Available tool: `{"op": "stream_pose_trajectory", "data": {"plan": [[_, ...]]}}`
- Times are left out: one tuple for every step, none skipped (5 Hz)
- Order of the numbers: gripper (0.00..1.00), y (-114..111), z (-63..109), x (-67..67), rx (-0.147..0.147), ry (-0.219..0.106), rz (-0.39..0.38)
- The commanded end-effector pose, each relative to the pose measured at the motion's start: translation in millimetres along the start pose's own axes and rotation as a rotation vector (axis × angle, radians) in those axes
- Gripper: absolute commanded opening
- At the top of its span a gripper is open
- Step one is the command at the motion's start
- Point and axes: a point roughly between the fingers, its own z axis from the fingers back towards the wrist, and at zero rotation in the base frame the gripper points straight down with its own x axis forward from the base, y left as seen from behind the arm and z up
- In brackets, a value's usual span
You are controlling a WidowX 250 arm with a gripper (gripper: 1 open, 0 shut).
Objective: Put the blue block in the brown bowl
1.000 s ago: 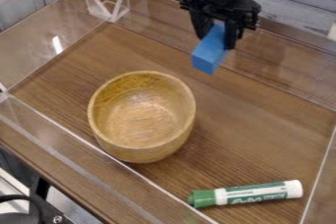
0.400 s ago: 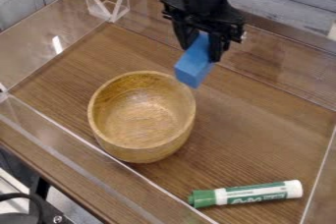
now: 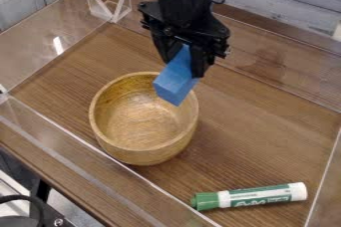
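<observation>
My black gripper (image 3: 184,60) points steeply down and is shut on the blue block (image 3: 174,78), which hangs tilted from its fingers. The block hovers just above the far right rim of the brown bowl (image 3: 140,121), a round light-brown wooden bowl with visible grain that stands on the wooden table. The inside of the bowl holds nothing.
A green-and-white marker (image 3: 249,196) lies near the front right. Clear acrylic walls (image 3: 54,32) fence the wooden surface on all sides, with a folded clear piece (image 3: 107,5) at the back left corner.
The gripper has carried the blue block left and toward the camera, from behind the bowl's right side to just over its far rim. The bowl and marker stayed put.
</observation>
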Motion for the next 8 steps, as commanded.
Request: {"op": "stream_pose_trajectory", "data": {"plan": [[0.00, 0.0, 12.1, -4.6, 0.008, -0.027, -0.013], [0.00, -0.2, 9.4, -13.6, 0.017, -0.011, -0.017], [0.00, -0.6, 5.3, -21.5, 0.027, 0.008, -0.015], [0.00, -0.8, 0.2, -28.5, 0.037, 0.029, -0.006], [0.00, -0.4, -5.9, -32.0, 0.048, 0.045, 0.005], [0.00, -0.3, -11.1, -34.9, 0.054, 0.058, 0.014], [0.00, 0.0, -15.4, -37.8, 0.063, 0.070, 0.021], [0.00, 0.7, -17.3, -39.5, 0.066, 0.079, 0.028]]}}
